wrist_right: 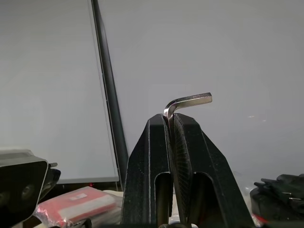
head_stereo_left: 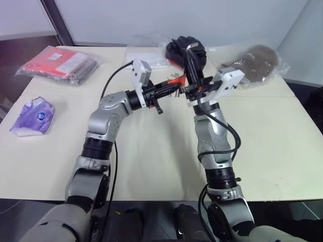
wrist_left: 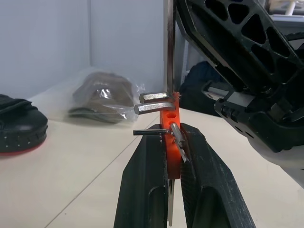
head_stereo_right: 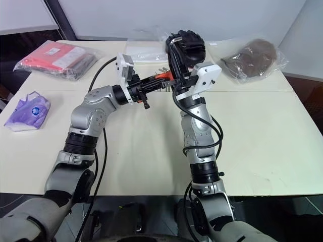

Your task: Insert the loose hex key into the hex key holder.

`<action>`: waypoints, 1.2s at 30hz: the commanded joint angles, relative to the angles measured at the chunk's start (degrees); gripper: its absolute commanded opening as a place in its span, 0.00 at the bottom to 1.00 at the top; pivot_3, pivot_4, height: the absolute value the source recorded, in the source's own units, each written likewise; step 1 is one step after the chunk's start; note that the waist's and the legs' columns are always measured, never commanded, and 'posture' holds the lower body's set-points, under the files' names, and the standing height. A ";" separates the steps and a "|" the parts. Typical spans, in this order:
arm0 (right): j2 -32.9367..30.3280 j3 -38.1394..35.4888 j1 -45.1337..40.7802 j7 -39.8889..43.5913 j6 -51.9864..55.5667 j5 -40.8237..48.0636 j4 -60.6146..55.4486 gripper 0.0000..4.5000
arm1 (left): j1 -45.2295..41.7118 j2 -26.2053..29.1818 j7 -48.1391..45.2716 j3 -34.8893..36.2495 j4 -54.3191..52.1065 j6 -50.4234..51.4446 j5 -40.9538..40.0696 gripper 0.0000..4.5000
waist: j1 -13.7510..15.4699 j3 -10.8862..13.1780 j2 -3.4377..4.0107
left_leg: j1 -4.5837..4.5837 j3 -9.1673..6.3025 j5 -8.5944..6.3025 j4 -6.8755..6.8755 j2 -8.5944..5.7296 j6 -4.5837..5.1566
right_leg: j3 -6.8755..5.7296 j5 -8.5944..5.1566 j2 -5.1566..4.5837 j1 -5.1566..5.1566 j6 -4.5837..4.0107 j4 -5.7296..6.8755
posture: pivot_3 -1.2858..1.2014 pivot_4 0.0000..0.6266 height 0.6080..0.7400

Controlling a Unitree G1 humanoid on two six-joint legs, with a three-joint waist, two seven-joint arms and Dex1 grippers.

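Note:
My left gripper (wrist_left: 173,130) is shut on the orange hex key holder (wrist_left: 168,118), held above the table with several short grey keys sticking out of it. In the head views the holder (head_stereo_left: 174,80) is a small orange spot between my two hands. My right gripper (wrist_right: 170,118) is shut on the loose hex key (wrist_right: 190,100), whose bent short leg stands out above the fingertips. In the left wrist view the key's long straight leg (wrist_left: 169,57) runs down to the top of the holder, with the right gripper's black fingers (wrist_left: 228,42) beside it. Whether its tip is inside a hole is hidden.
On the cream table (head_stereo_left: 151,161) lie a red packet in clear plastic (head_stereo_left: 60,63) at the far left, a purple bagged mask (head_stereo_left: 33,117) at the left edge, a black padded item (head_stereo_left: 184,48) behind my hands, and a brown bagged item (head_stereo_left: 255,60) at the far right.

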 commanded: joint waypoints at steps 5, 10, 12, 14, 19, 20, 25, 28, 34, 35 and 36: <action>0.03 0.05 -0.27 -0.23 -0.51 -0.10 -2.45 0.01 | -0.70 -0.08 0.08 1.07 -2.67 -0.65 -1.03 0.00 | 0.00 0.00 0.00 | 0.00 0.00 0.00 0.00 0.00 0.00 | 0.00 0.00 0.00 0.00 0.00 0.00 | 0.52 0.24 1.00; 0.29 0.36 0.15 -0.29 -0.33 -0.10 -2.50 0.01 | -0.88 -0.11 0.12 1.15 -2.46 -0.68 -1.04 0.00 | 0.00 0.00 0.00 | 0.00 0.00 0.00 0.00 0.00 0.00 | 0.00 0.00 0.00 0.00 0.00 0.00 | 0.52 0.24 1.00; 0.32 0.37 0.20 -0.27 -0.16 0.06 -2.57 0.01 | -0.92 -0.16 0.15 1.15 -2.42 -0.71 -1.03 0.00 | 0.00 0.00 0.00 | 0.00 0.00 0.00 0.00 0.00 0.00 | 0.00 0.00 0.00 0.00 0.00 0.00 | 0.52 0.24 1.00; 0.35 0.34 0.24 -0.27 -0.02 0.23 -2.61 0.01 | -0.93 -0.17 0.17 1.11 -2.38 -0.76 -0.98 0.00 | 0.00 0.00 0.00 | 0.00 0.00 0.00 0.00 0.00 0.00 | 0.00 0.00 0.00 0.00 0.00 0.00 | 0.52 0.24 1.00; 0.27 0.40 0.36 -0.29 0.14 0.21 -2.76 0.33 | -0.96 -0.18 0.22 1.09 -2.34 -0.81 -0.92 0.00 | 0.00 0.00 0.00 | 0.00 0.00 0.00 0.00 0.00 0.00 | 0.00 0.00 0.00 0.00 0.00 0.00 | 0.52 0.24 1.00; 0.18 0.53 0.49 -0.24 0.20 0.11 -2.92 0.43 | -0.96 -0.18 0.22 1.10 -2.35 -0.82 -0.93 0.00 | 0.00 0.00 0.00 | 0.00 0.00 0.00 0.00 0.00 0.00 | 0.00 0.00 0.00 0.00 0.00 0.00 | 0.52 0.24 1.00; -0.19 0.76 1.44 -0.24 0.22 -0.23 -3.82 0.92 | -1.00 -0.23 0.22 1.14 -2.20 -0.96 -0.90 0.00 | 0.00 0.00 0.00 | 0.00 0.00 0.00 0.00 0.00 0.00 | 0.00 0.00 0.00 0.00 0.00 0.00 | 0.52 0.24 1.00; -0.86 0.65 2.88 -0.39 0.51 -0.34 -5.24 0.92 | -0.98 -0.33 0.28 1.16 -2.19 -0.96 -0.92 0.00 | 0.01 0.00 0.00 | 0.00 0.00 0.00 0.00 0.00 0.00 | 0.00 0.00 0.00 0.00 0.00 0.00 | 0.52 0.24 1.00; -3.73 -0.72 8.24 -1.37 3.12 0.18 -11.95 0.92 | -0.32 -1.17 1.44 1.81 -1.75 1.20 -2.08 0.00 | 0.09 0.00 0.00 | -0.01 0.00 0.00 0.01 -0.01 0.00 | 0.00 0.00 -0.01 0.00 0.00 -0.01 | 0.52 0.24 1.00; -4.46 -1.23 9.32 -1.58 3.87 0.54 -13.49 0.92 | -0.05 -1.50 1.87 2.18 -1.60 2.40 -2.83 0.00 | 0.15 0.00 0.00 | -0.01 0.00 0.00 0.01 -0.01 0.00 | 0.01 0.00 -0.01 0.01 0.00 -0.01 | 0.52 0.24 1.00; -4.96 -1.52 10.08 -1.79 4.49 0.79 -14.61 0.92 | 0.15 -1.69 2.17 2.44 -1.57 3.28 -3.39 0.00 | 0.11 0.00 0.00 | -0.01 0.00 0.00 0.01 -0.01 0.00 | 0.01 0.00 -0.01 0.01 0.00 0.00 | 0.52 0.24 1.00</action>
